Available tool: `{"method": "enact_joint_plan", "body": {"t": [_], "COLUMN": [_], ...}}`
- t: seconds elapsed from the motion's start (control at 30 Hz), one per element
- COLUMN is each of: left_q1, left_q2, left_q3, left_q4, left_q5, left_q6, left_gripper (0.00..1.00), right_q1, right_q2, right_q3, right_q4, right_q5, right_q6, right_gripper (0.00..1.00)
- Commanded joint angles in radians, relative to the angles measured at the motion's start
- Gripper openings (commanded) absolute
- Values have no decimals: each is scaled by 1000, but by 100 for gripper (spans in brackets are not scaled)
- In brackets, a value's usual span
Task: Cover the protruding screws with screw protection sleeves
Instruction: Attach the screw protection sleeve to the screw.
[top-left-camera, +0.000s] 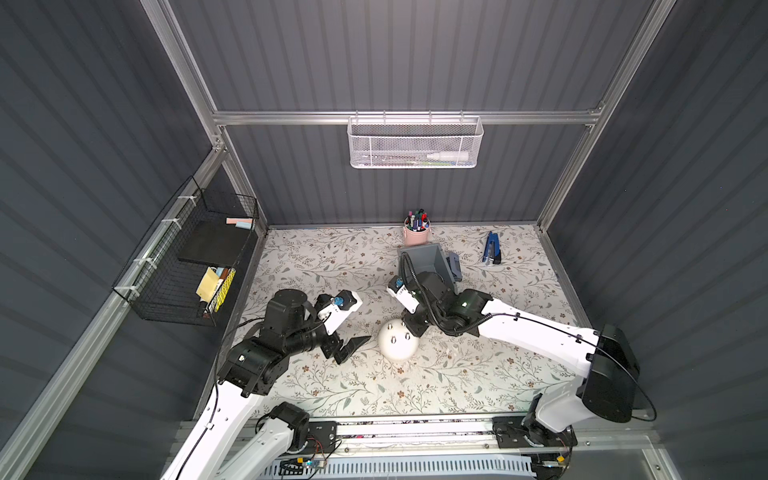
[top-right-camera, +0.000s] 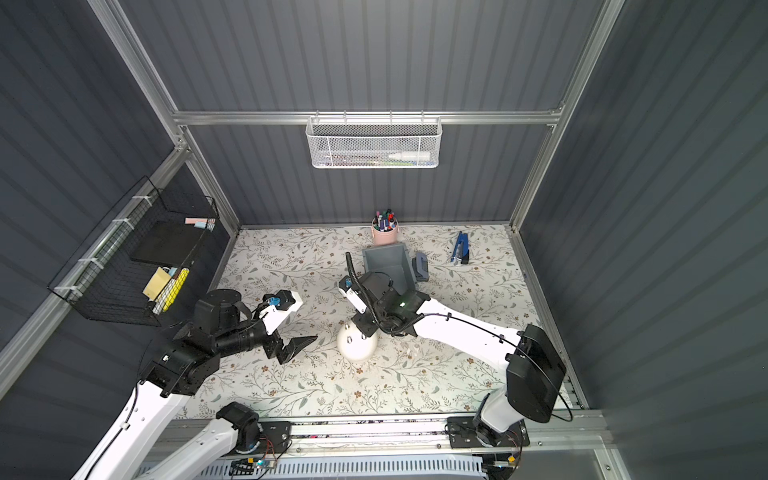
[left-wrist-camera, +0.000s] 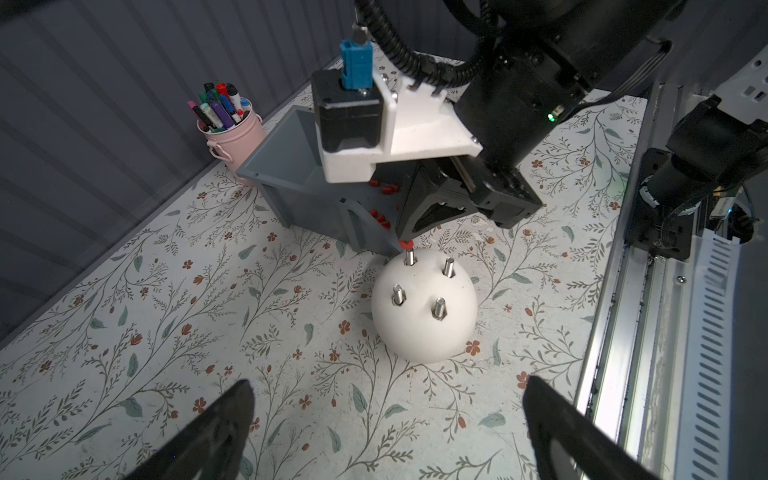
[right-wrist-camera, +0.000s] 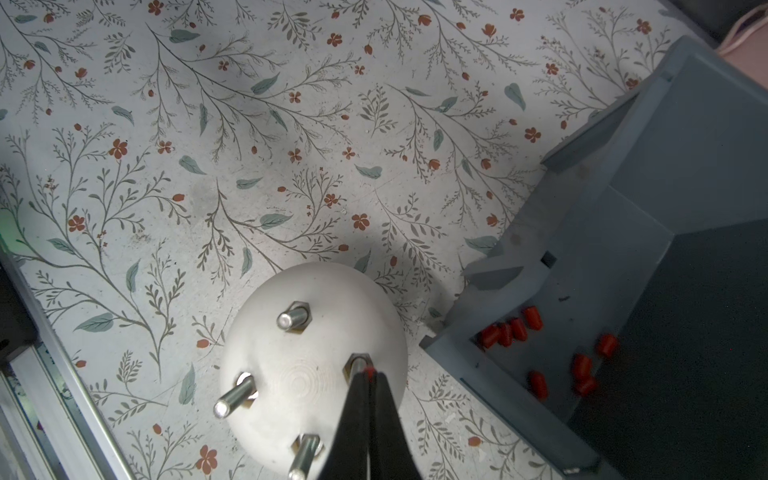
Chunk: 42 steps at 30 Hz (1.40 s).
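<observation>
A white dome (top-left-camera: 392, 347) (left-wrist-camera: 424, 328) sits mid-table with several silvery protruding screws (left-wrist-camera: 438, 309) (right-wrist-camera: 293, 318) sticking up from it. My right gripper (top-left-camera: 409, 329) (right-wrist-camera: 369, 374) is shut on one red screw protection sleeve (right-wrist-camera: 368, 371) (left-wrist-camera: 405, 242). The sleeve hangs right at the tip of the dome's rear screw (left-wrist-camera: 410, 258). Whether the two touch is unclear. More red sleeves (right-wrist-camera: 511, 330) lie inside the grey bin (top-left-camera: 424, 259) (right-wrist-camera: 665, 166) behind the dome. To the dome's left, my left gripper (top-left-camera: 353, 349) (left-wrist-camera: 388, 384) stands wide open and empty, high over the table.
A pink cup of marker pens (top-left-camera: 417, 232) stands at the back wall behind the bin. A small grey block (top-left-camera: 455, 268) lies beside the bin and a blue tool (top-left-camera: 492, 248) at the back right. A black wire basket (top-left-camera: 187, 257) hangs on the left wall.
</observation>
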Motion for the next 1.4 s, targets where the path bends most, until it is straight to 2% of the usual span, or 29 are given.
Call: {"method": "enact_joint_plan", "body": {"t": [0.0,0.87,1.03,1.37], "left_q1": [5,5,5,5], "left_q2": [-2,8,11,7], "left_q3": [-7,-6,-6,-5], "left_q4": [4,2,0,0], "left_q5": [-3,-3,31,32], "left_q6": [-6,-5,-4,-4], "left_gripper": [99,99,99,99], "right_q1": [-4,-4,-4,-4], "right_q2": [7,-41,-49,-14], "right_q3": [-17,-60,-66,-66], "right_q4": [-1,41,57,32], "right_q5": [-7,-27,-35,-20], "right_q6": [15,45,49,41], "right_gripper": [0,0,0,0]}}
